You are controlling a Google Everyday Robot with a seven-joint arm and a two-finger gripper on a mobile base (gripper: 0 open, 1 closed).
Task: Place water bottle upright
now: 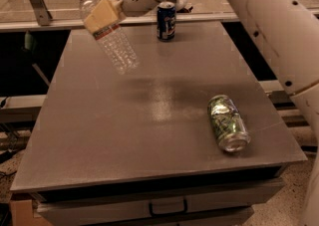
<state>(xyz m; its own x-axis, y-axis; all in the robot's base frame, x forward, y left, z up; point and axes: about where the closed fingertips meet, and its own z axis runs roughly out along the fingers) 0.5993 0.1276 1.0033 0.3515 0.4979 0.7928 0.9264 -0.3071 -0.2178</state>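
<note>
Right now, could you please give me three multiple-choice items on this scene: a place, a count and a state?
1. Where is the green can? A) lying at the table's right front B) standing at the far edge C) in the drawer
2. How many drink cans are on the table? A) one B) two C) three
3. How is the water bottle? A) upright on the table B) lying on the table C) tilted in the air, held by the gripper
1 A: it lies on its side near the front right corner. 2 B: the green one plus the blue can standing at the far edge. 3 C: the gripper is shut on its upper part, above the table's far left.
</note>
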